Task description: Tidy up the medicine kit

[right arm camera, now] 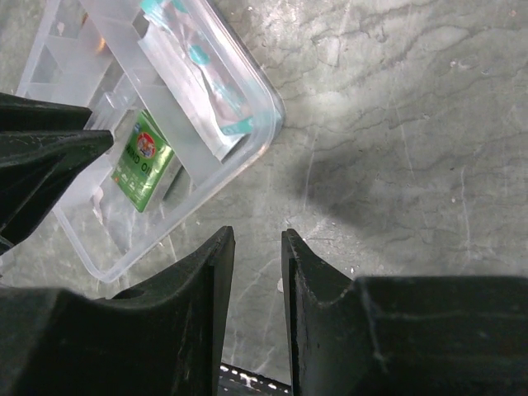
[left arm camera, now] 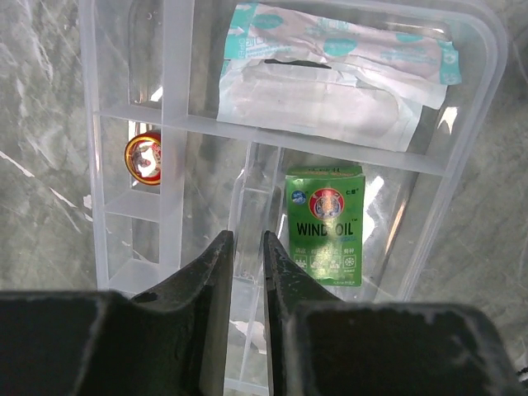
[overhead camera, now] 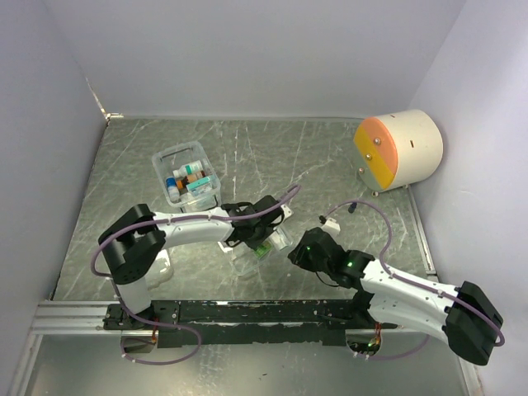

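Note:
The medicine kit's clear box [overhead camera: 162, 158] stands at the back left of the table with small bottles [overhead camera: 186, 175] in it. Its clear divided tray insert [overhead camera: 245, 266] lies apart, nearer the arms. The tray [left arm camera: 478, 124] holds bandage packets [left arm camera: 330, 82], a green Wind Oil box [left arm camera: 323, 223] and a small red round tin [left arm camera: 143, 158]. My left gripper [left arm camera: 247, 238] is over the tray's middle, its jaws shut on a clear divider rib. My right gripper [right arm camera: 257, 233] hangs over bare table beside the tray's corner [right arm camera: 262, 132], narrowly open and holding nothing. No lid or latch shows.
A large cream-and-orange cylinder [overhead camera: 398, 148] lies at the back right by the wall. White walls close the table on three sides. A black rail [overhead camera: 247, 313] runs along the near edge. The left gripper's fingers [right arm camera: 49, 157] show at the left of the right wrist view.

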You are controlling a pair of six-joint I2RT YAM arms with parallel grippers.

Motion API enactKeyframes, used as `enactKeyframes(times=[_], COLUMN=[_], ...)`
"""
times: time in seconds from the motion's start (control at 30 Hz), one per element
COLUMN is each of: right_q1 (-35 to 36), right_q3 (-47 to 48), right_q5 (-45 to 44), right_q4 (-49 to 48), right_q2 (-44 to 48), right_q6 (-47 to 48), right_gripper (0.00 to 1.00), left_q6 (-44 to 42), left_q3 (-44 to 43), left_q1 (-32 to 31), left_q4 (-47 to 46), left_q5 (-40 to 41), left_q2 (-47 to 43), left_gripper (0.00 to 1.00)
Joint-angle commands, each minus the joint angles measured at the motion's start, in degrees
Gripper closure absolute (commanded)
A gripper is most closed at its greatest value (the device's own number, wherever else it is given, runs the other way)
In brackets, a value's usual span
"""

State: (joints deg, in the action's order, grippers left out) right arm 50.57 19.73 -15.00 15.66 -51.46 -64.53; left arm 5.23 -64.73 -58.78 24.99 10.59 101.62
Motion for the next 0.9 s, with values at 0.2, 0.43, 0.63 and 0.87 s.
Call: enactKeyframes(times=[0.2,0.43,0.63,0.87], right_q1=[-0.29,-0.25,-0.27,-0.29], right_q3=[-1.61,-1.76,-1.64,-1.53], right_q5=[-2.05,-2.11,-2.22,-2.05], right_q4=[-0.10,-0.17,-0.15,-0.46], right_q2=[2.04,2.30,2.13,1.61], right_q6=[-1.41,-1.44,-1.07,-0.86], right_gripper=[0.70,0.70,0.70,0.70], left_q6=[2.53,2.83,3.25,3.82], left_q3=[0.10,-0.38,-0.78,-1.78], left_q1=[-0.19,-0.21,-0.19,-0.23], left_q4=[0.63,0.18,0.06,0.30], left_q5=[0.95,-0.08,-0.66,-1.57], left_q2=[4.98,5.39,4.80,4.84], left_gripper=[0.65,0.58,0.51,0.56])
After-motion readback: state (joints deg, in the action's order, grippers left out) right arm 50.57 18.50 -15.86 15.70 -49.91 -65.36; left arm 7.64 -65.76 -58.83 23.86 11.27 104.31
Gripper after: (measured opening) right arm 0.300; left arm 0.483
